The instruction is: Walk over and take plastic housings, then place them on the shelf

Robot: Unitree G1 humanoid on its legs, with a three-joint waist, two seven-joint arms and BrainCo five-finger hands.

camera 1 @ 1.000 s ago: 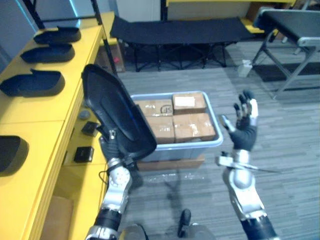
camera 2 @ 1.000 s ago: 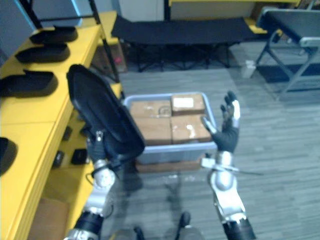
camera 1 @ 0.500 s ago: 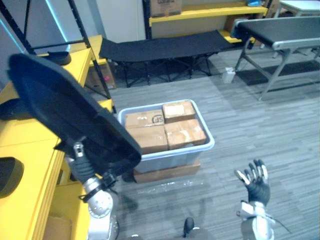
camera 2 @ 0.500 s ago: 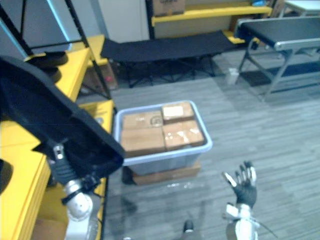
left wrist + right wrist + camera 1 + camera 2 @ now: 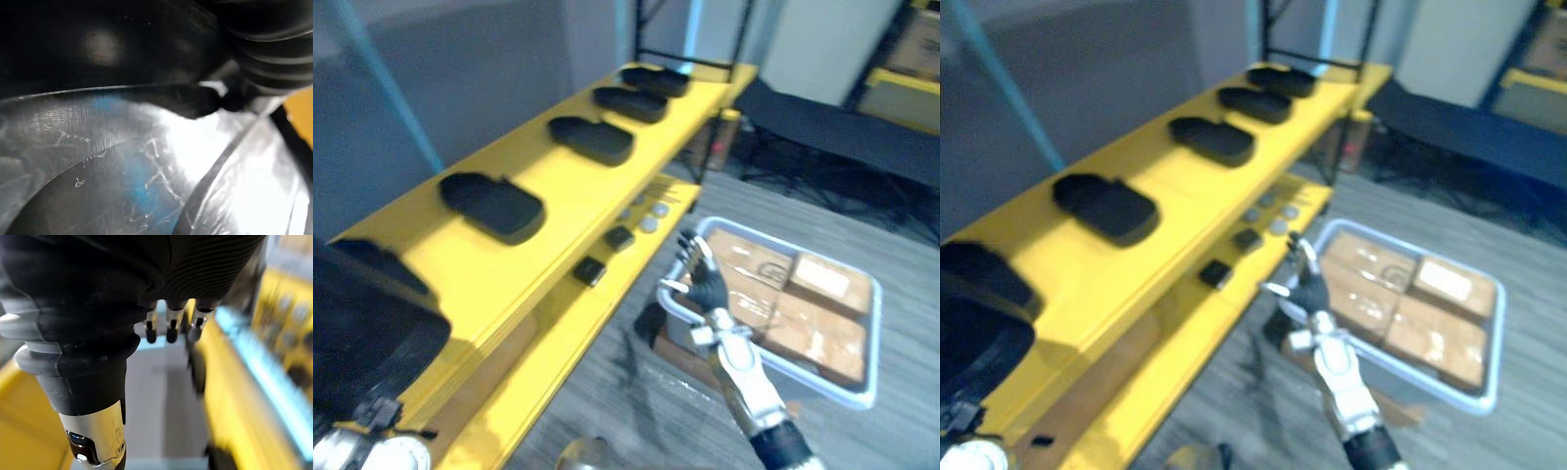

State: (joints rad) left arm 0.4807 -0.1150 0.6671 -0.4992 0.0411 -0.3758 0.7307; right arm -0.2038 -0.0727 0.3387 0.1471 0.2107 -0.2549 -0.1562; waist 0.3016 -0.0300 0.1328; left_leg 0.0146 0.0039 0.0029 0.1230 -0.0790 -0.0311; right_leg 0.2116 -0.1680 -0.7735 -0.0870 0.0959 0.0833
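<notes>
Left eye view | housing [image 5: 362,328] hides left hand [image 5: 274,44]: cannot tell | right hand [image 5: 707,287] splayed beside bin [image 5: 873,333], near shelf [image 5: 558,196]

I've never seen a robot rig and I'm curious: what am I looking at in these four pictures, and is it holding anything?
This is a walking humanoid robot with two mechanical hands. The two wide pictures come from cameras on its head, looking down. The two close-ups come from cameras on its wrists. Black plastic housings lie in a row on a yellow shelf. Another housing rides at the left hand, whose grip is hidden. The right hand is open and empty, near a bin of cardboard boxes.
</notes>
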